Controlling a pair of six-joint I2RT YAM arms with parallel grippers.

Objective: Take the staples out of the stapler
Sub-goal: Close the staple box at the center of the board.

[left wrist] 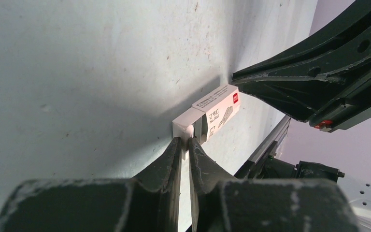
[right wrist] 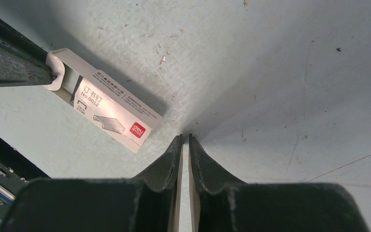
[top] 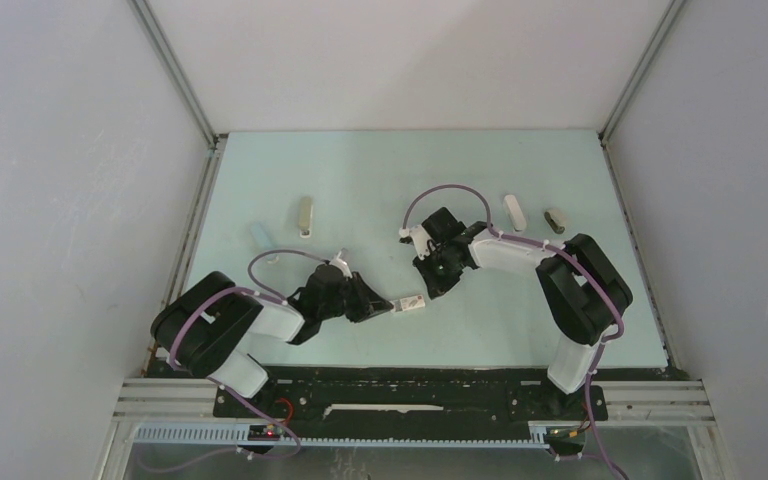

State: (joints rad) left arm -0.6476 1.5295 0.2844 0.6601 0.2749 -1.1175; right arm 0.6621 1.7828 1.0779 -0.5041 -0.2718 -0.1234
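Observation:
A small white staple box (top: 411, 303) with a red logo lies on the pale green table between the arms. It also shows in the left wrist view (left wrist: 216, 108) and the right wrist view (right wrist: 107, 108). My left gripper (top: 391, 306) (left wrist: 185, 140) is shut on the box's opened end flap. Something grey shows inside that open end (right wrist: 69, 80). My right gripper (top: 428, 286) (right wrist: 185, 137) is shut and empty, its tips just beside the box's logo end. No loose staple strips are visible. Small staplers lie at the back: an olive one (top: 306, 215), a white one (top: 514, 212), a dark one (top: 555, 220).
A small light blue item (top: 260, 235) lies at the left of the table. The right arm's dark gripper body (left wrist: 319, 72) hangs close above the box. White walls enclose the table on three sides; the black rail (top: 410, 395) runs along the near edge.

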